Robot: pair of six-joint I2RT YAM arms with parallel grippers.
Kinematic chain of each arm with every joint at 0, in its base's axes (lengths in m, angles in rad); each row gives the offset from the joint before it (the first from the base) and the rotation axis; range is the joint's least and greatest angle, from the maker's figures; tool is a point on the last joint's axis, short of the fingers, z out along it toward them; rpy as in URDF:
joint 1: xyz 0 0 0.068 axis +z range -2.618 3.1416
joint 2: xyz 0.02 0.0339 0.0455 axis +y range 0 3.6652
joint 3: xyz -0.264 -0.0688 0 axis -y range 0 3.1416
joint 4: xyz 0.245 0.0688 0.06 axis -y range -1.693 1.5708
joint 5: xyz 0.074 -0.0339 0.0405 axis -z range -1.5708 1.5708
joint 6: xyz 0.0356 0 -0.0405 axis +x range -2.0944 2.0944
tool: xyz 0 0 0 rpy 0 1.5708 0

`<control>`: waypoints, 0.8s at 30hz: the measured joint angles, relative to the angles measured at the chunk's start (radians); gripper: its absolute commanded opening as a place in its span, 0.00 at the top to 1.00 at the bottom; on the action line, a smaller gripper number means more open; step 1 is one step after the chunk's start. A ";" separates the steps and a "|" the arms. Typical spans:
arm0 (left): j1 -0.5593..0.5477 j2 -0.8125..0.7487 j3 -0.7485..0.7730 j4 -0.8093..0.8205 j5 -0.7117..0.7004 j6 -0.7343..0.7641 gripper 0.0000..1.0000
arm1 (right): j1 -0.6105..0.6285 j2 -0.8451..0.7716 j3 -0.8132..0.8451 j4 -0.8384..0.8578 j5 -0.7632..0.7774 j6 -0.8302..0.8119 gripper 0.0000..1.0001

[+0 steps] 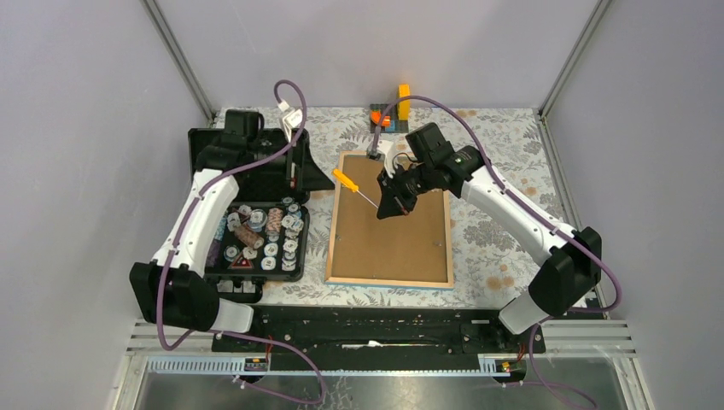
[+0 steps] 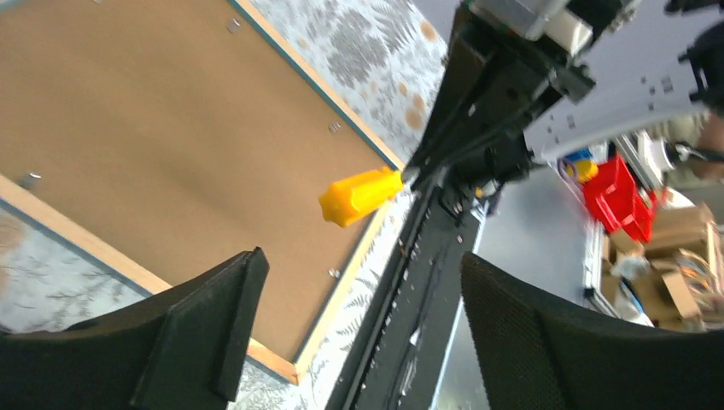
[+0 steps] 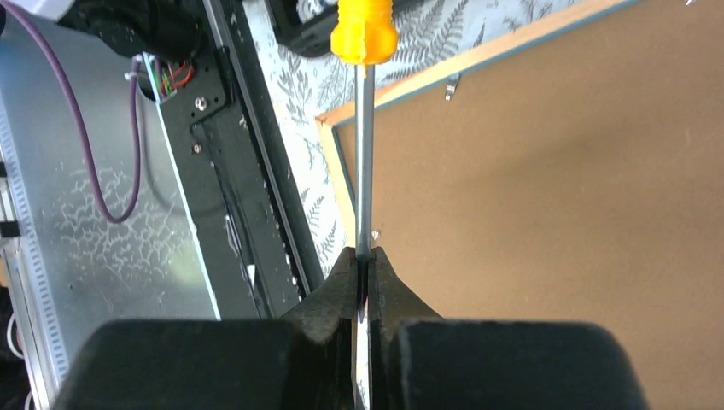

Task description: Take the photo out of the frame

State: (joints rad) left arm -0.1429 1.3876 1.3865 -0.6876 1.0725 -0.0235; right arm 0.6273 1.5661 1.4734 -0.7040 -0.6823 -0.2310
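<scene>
In the middle of the table [image 1: 495,248], the frame [image 1: 388,248] is lying face down with its brown back upward, so the photo is sitting hidden beneath that board. Over the frame's far half, the right gripper [image 3: 365,260] is pinching the thin steel shaft of the screwdriver [image 3: 364,34], jaws pressed fully together, with the yellow handle pointing away from it. A little farther, beside the frame's far-left corner, the left gripper [image 2: 363,273] is hanging with its fingers spread wide, gripping nothing, and the handle is sitting just ahead of them.

The step looks to be handing the screwdriver from the right gripper to the left. Doing that well is calling for a shaft that is not swivelling in so narrow a pinch, a handle set well between the left fingers, and a right grip kept until they are closed on it. The fingers are hiding the tip.
</scene>
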 measured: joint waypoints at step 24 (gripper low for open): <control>-0.172 -0.121 -0.228 -0.068 0.161 0.229 0.31 | 0.011 -0.021 -0.074 -0.237 -0.283 -0.183 1.00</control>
State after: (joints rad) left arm -0.3153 1.2671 1.1587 -0.7555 1.2339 0.2058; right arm 0.6380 1.5455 1.3991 -0.9413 -0.9657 -0.4145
